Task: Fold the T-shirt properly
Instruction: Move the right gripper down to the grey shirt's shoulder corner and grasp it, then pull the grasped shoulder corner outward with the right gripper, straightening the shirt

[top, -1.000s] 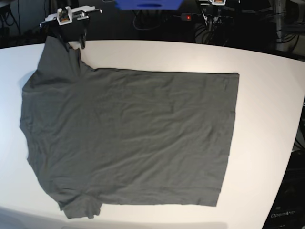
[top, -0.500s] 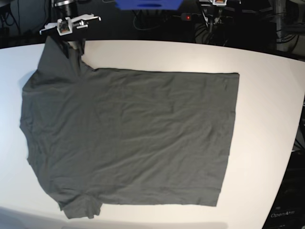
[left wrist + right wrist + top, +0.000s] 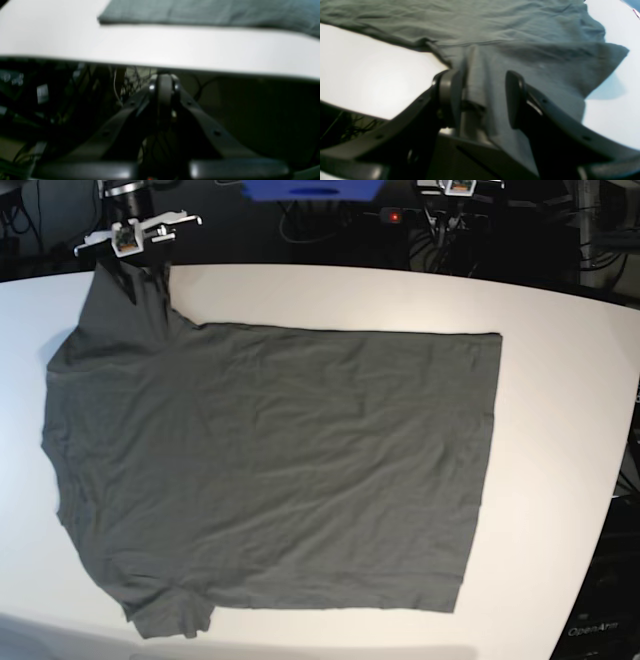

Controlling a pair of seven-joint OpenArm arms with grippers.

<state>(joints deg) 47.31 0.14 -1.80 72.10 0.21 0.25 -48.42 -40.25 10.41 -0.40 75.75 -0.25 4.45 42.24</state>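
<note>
While only one piece of cloth lies in sight, it takes up most of the white table (image 3: 560,380): the T-shirt (image 3: 270,470), dark grey and plain, spread flat with faint wrinkles across its body. Nearest me, at the front edge, one short sleeve (image 3: 170,615) lies rumpled against the tabletop. The straight hem runs along the right side in the base view, the shoulders along the left. Farther back, the second sleeve (image 3: 125,305) reaches toward the table's far edge.

Two arms stand beyond that edge. The right gripper (image 3: 482,97) has its jaws about half open, above a raised fold of this far sleeve (they hover over the cloth, with none of it between them, and neither pad visibly pinches it). The left gripper (image 3: 163,87) is clenched tight, its fingers pressed together, grasping nothing; it hangs off the table, above the level of the rim, with a corner of the shirt visible beyond.
</note>
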